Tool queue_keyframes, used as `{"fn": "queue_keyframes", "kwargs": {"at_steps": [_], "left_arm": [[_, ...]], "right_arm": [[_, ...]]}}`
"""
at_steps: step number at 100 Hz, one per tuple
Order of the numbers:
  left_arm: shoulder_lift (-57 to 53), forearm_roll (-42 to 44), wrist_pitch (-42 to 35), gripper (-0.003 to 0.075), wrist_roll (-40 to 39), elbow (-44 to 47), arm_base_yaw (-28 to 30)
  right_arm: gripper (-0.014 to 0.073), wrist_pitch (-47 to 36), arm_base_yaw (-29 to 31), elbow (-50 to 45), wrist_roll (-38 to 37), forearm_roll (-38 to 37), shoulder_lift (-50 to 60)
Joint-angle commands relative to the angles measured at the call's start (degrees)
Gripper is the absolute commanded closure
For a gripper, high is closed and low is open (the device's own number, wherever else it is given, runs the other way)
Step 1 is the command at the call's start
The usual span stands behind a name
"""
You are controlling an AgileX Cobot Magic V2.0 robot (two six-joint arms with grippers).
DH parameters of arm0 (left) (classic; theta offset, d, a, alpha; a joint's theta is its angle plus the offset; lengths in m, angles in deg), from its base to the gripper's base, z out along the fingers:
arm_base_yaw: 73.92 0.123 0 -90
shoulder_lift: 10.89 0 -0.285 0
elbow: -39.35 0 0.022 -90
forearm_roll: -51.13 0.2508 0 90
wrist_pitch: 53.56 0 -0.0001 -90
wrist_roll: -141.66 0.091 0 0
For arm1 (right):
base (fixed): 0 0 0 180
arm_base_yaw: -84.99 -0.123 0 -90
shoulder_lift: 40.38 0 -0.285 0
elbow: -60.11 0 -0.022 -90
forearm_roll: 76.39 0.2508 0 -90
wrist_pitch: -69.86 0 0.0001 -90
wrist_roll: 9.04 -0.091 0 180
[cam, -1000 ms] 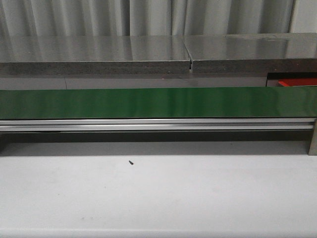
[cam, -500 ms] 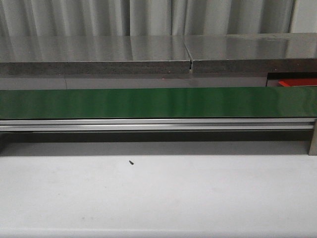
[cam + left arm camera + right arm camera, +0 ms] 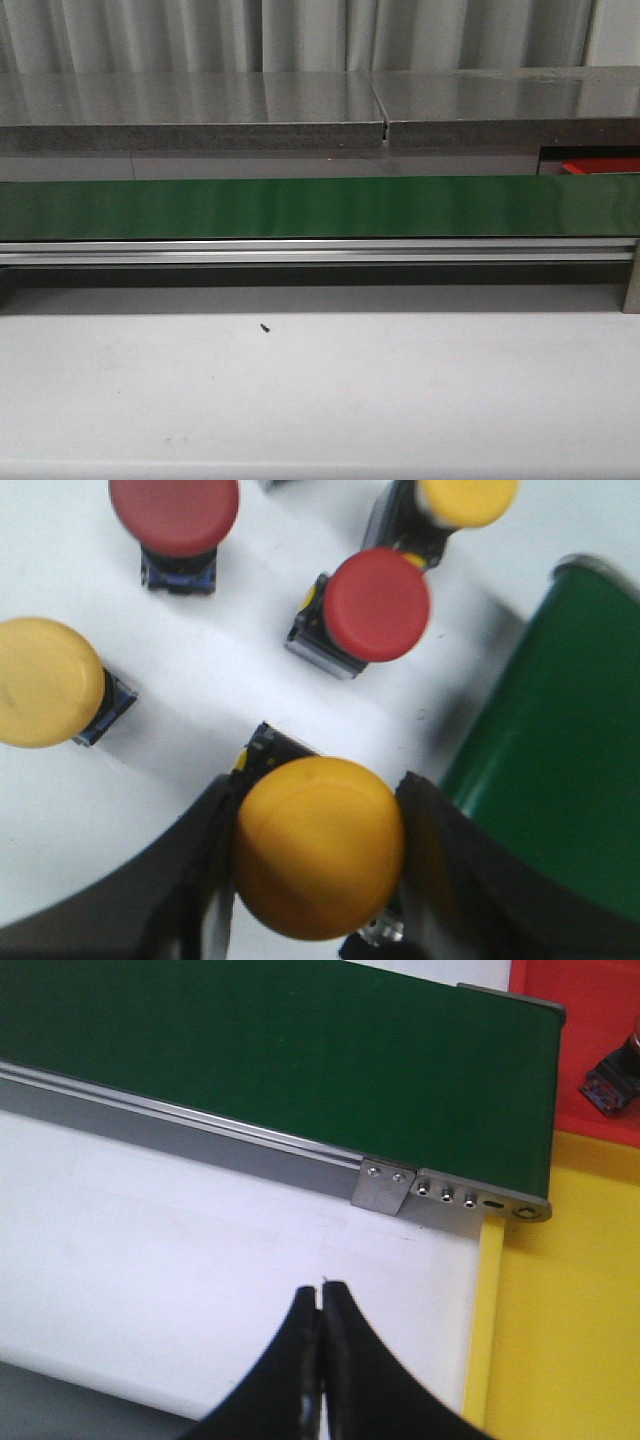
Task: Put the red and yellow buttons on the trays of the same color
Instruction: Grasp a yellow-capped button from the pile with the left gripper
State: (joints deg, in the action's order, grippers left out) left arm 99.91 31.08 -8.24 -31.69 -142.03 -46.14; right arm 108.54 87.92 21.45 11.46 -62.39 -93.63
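In the left wrist view my left gripper [image 3: 320, 815] is shut on a yellow button [image 3: 318, 845], with one black finger on each side of its cap. More buttons stand on the white table beyond it: two red buttons [image 3: 175, 515] [image 3: 377, 605] and two yellow ones [image 3: 45, 680] [image 3: 465, 500]. My right gripper [image 3: 322, 1295] is shut with nothing in it, over white table next to the yellow tray [image 3: 570, 1300]. The red tray [image 3: 590, 1020] lies past the yellow one, with a button's black base [image 3: 612, 1078] on it. Neither gripper shows in the front view.
A green conveyor belt [image 3: 320, 207] runs across the front view, with its end [image 3: 500, 1080] beside the trays and its other end [image 3: 560, 780] beside the held button. A red sliver [image 3: 600, 166] shows at the far right. A small black screw [image 3: 265, 327] lies on the white table.
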Motion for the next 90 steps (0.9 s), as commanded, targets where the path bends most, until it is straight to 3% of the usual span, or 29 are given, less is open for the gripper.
{"fn": "queue_keyframes", "kwargs": {"at_steps": [1,23,64,74,90], "left_arm": [[-6.65,-3.21,0.01,0.0712,1.47,-2.88,-0.16],[-6.33,-4.24,5.46,0.0710,2.62,-9.70,-4.77],[-0.88,-3.90,5.97,0.0699,2.75,-10.14,-12.95],[0.03,-3.90,6.26,0.0610,2.93,-10.14,-14.10],[0.28,-3.90,6.26,0.0325,4.26,-10.14,-15.49]], "right_arm": [[0.0662,-3.16,0.14,1.49,0.07,0.40,0.49],[0.0662,-3.16,0.14,1.49,0.07,0.40,0.49],[0.0662,-3.16,0.14,1.49,0.07,0.40,0.49],[0.0662,-3.16,0.14,1.49,0.07,0.40,0.49],[0.0662,-3.16,0.14,1.49,0.07,0.40,0.49]]}}
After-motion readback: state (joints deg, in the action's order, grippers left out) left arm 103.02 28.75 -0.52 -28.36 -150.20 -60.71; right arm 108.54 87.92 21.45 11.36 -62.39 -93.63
